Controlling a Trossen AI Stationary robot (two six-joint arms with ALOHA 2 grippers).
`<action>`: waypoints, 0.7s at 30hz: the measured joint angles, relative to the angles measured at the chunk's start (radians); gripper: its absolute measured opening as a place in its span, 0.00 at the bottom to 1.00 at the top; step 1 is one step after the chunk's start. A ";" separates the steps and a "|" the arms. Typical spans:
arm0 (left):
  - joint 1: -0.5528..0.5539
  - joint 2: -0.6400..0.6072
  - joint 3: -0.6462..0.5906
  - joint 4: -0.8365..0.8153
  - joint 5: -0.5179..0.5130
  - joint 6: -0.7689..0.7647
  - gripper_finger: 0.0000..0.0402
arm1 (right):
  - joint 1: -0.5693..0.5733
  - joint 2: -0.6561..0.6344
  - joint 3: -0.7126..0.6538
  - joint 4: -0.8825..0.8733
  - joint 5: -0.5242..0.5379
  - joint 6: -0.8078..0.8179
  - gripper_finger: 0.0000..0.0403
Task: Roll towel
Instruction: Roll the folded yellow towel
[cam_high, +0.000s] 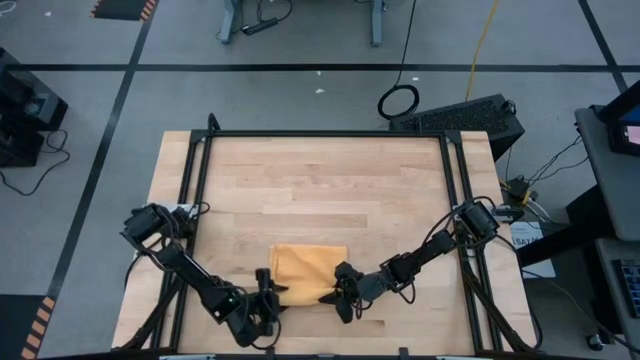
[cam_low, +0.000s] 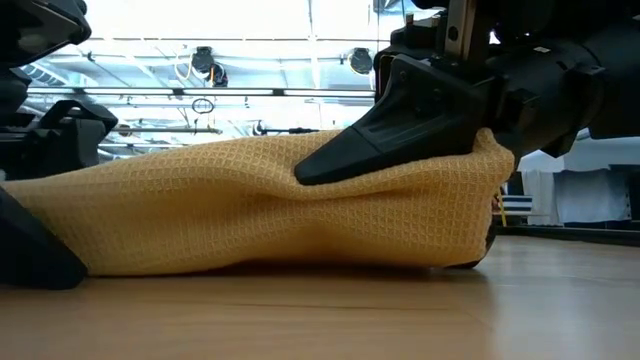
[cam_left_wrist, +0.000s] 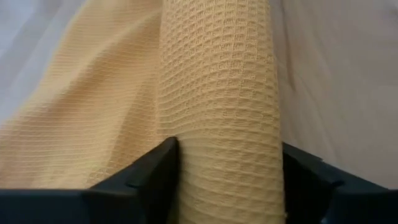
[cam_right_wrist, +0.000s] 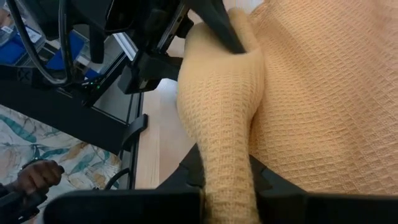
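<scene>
Big wooden tabletop (cam_high: 320, 190) filling mid-frame in the high view. Towel (cam_high: 308, 271) down at bottom center, near edge already curled into a fat tube. Left pincer (cam_high: 268, 290) at the tube's left end, fingers (cam_left_wrist: 149, 180) partway open and straddling the roll, hugging both sides. Right pincer (cam_high: 338, 295) at the right end, clamped tight on the tube, fabric squeezed between its tips. Probably mid-roll. To do this bit well: get both ends gripped evenly, turn both at the same pace, keep the tube tight and square so it doesn't cone, push up-frame over the flat part.
</scene>
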 joint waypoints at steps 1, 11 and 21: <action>0.000 -0.003 0.000 0.000 0.010 0.000 0.56 | 0.000 0.000 0.000 0.000 -0.001 0.000 0.05; 0.041 -0.075 -0.005 -0.044 0.152 -0.043 0.11 | 0.006 -0.014 -0.001 -0.025 -0.040 -0.123 0.23; 0.106 -0.079 -0.010 -0.023 0.249 -0.150 0.10 | 0.043 -0.205 -0.005 -0.543 -0.019 -0.334 0.66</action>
